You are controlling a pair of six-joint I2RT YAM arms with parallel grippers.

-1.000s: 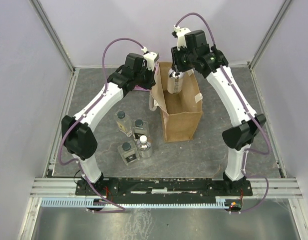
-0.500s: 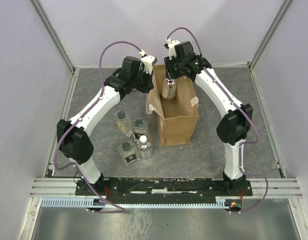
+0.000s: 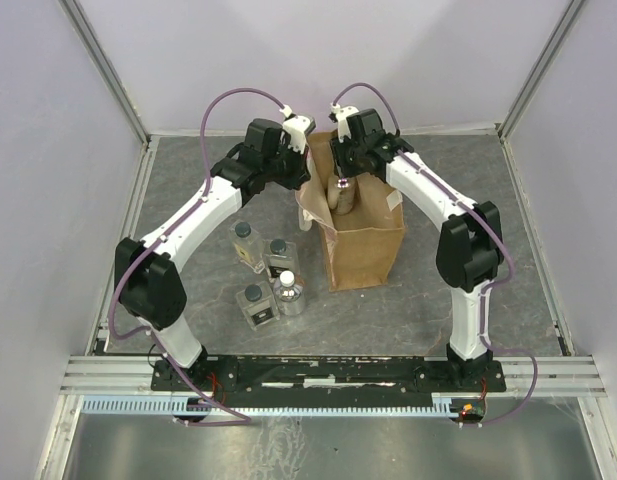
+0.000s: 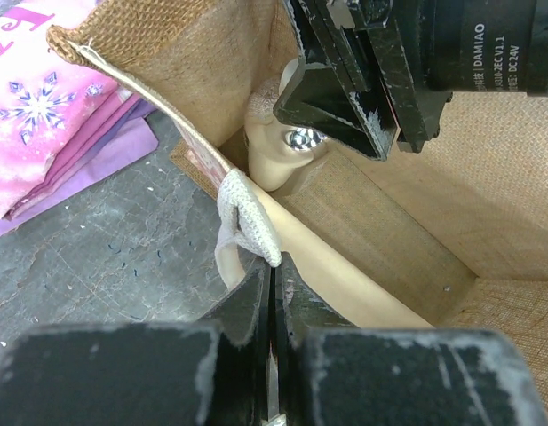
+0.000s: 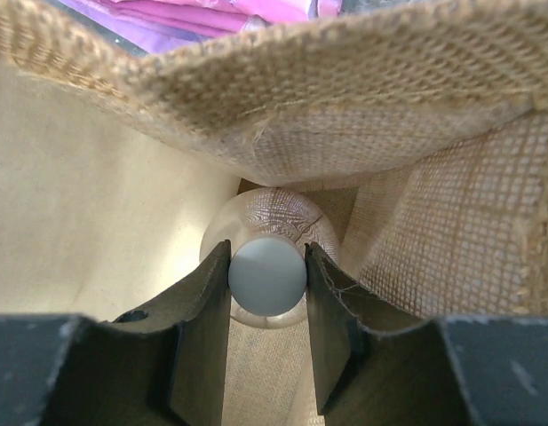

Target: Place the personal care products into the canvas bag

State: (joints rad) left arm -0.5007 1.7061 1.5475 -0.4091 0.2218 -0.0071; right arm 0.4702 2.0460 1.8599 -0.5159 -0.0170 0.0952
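Note:
The tan canvas bag (image 3: pixel 368 245) stands upright mid-table. My left gripper (image 3: pixel 304 170) is shut on the bag's pale handle (image 4: pixel 245 216) at the left rim, with its own fingers (image 4: pixel 272 264) pinched together. My right gripper (image 3: pixel 342 182) is inside the bag's mouth, shut on the grey-white cap (image 5: pixel 266 273) of a round clear bottle (image 4: pixel 272 153) that hangs upright within the bag. Several more clear bottles stand on the table left of the bag: two squarish dark-capped ones (image 3: pixel 246 244) (image 3: pixel 256 305), another dark-capped one (image 3: pixel 280 257), and a round silver-capped one (image 3: pixel 289 293).
A flat pink packet (image 4: pixel 51 115) lies on the table just behind the bag's left side. The bag's woven walls (image 5: pixel 416 204) close in tightly around the right gripper. Grey table surface (image 3: pixel 468 180) stretches to the right of the bag.
My right gripper has come down with the round bottle from above the bag's rim into its mouth. The left arm has shifted slightly, still gripping the handle.

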